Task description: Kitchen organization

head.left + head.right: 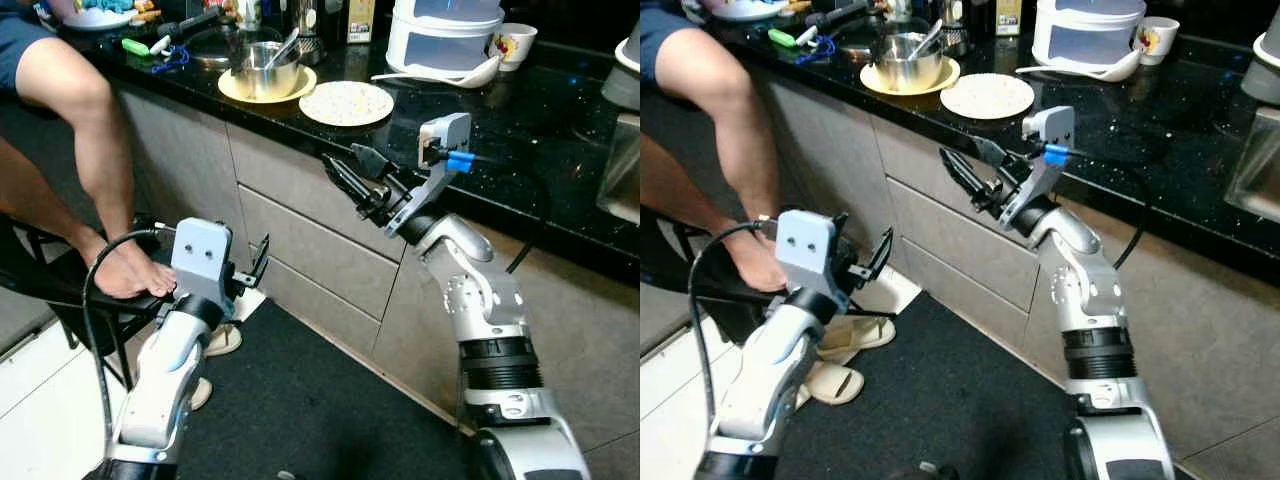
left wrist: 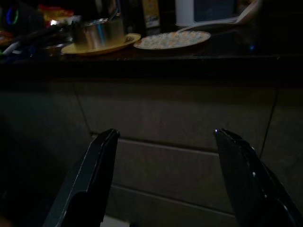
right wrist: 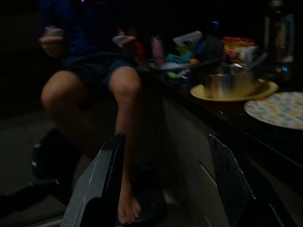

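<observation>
Right hand [image 1: 345, 172] spread beside speckled white plate [image 1: 346, 102] on black counter [image 1: 520, 130]

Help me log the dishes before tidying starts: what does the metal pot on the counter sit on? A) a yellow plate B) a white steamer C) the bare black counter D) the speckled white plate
A: the metal pot stands on the yellow plate, whose rim shows around its base; the speckled plate lies beside it, with nothing on it.
</observation>
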Available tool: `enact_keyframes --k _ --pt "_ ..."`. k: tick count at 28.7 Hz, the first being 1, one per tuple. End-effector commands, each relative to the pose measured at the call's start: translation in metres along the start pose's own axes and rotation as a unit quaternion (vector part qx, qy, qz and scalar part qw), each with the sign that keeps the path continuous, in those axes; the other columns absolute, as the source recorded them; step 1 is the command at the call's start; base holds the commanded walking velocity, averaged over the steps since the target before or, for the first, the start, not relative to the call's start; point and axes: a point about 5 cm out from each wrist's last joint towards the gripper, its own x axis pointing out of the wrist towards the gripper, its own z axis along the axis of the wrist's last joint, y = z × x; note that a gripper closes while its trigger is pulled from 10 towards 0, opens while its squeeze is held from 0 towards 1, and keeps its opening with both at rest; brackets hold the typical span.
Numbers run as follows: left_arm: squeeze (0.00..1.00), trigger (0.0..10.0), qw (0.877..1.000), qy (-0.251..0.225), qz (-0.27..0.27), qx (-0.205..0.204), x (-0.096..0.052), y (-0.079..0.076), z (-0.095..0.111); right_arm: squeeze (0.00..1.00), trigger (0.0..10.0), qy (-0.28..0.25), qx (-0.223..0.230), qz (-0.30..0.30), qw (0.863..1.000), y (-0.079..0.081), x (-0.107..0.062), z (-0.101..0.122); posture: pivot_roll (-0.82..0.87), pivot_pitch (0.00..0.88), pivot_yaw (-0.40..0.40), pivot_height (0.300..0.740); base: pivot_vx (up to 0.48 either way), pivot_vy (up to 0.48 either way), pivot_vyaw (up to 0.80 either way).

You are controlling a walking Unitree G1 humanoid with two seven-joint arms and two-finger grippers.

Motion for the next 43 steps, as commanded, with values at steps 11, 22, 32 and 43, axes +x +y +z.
enact_keyframes --k 11,22,32,43 --pt "0.00 10.0 1.000 0.022 -0.012 -0.009 0.002 -0.002 -0.007 0.00 10.0 0.024 -0.029 -0.028 0.999 0.000 -0.003 -0.010 0.03 0.030 -0.005 0.740 0.155 0.000 0.00" --pt "0.00 10.0 0.999 0.018 -0.025 -0.010 0.003 -0.010 -0.005 0.00 10.0 0.036 -0.037 0.015 0.999 0.013 0.004 -0.014 0.04 0.046 -0.022 0.740 0.288 0.000 0.00" --pt "0.00 10.0 1.000 0.016 -0.023 -0.007 0.004 -0.011 -0.004 0.00 10.0 0.034 -0.041 0.033 0.998 0.022 0.014 -0.013 0.05 0.046 -0.027 0.740 0.280 0.000 0.00" --pt "0.00 10.0 1.000 0.017 -0.022 -0.002 0.000 -0.009 -0.003 0.00 10.0 0.041 -0.050 0.010 0.998 0.017 0.017 -0.014 0.06 0.046 -0.033 0.740 0.277 0.000 -0.13"
